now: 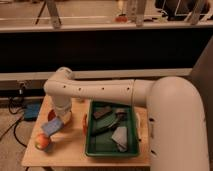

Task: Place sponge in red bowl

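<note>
So you had one small, flat, light blue rectangular sponge [51, 127], one round red-orange bowl [50, 115], one smooth orange-red fruit-like ball [42, 141] and one green rectangular tray [111, 153], all on or above the pale wooden table [70, 150]. The sponge hung tilted from your gripper [59, 120], above the table's left side. It hid most of the bowl and was near the ball. The gripper was clamping it. The tray held one grey folded piece [120, 135] among dark items.

The arm [100, 91] is white, and its pale gripper [61, 120] is over the left part of the light wooden table [75, 150]. The sponge [51, 128] is light blue, the tray [111, 151] green, the fruit [42, 142] orange-red.
</note>
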